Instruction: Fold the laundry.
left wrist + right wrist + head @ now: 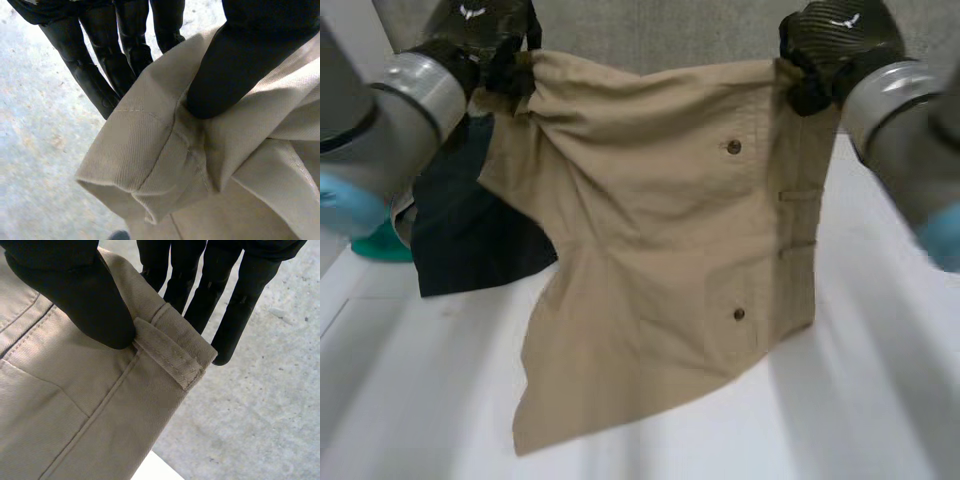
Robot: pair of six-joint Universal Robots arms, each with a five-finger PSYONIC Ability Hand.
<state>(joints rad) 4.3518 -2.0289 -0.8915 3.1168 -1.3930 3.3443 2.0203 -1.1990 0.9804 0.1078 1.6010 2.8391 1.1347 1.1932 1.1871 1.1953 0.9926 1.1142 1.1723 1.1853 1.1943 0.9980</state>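
While both arms rise close on either side of the head view, the left hand (485, 30) and the right hand (830, 45) hold a pair of khaki shorts (660, 250) spread between them in the air. In its own wrist view, the left hand pinches a hemmed corner of the cloth, with the thumb (225, 70) pressed on one face and the straight fingers (90, 75) behind the other. The right hand grips the opposite upper corner the same way. Its thumb lies just beside a belt loop (167, 352), and its fingers (235, 305) back the fabric from behind.

From these two corners the shorts hang as a wide sheet that sags into folds near the left hand. Two small dark buttons (734, 147) sit one above the other toward the right-hand side. The lower edge slants down to a corner that reaches the white table (860, 400).

Farther back, behind the hanging cloth on the left arm's side, a dark navy garment (470, 230) lies on the table. A teal object (380, 245) sits just beyond it at the table's edge, partly hidden by the arm.
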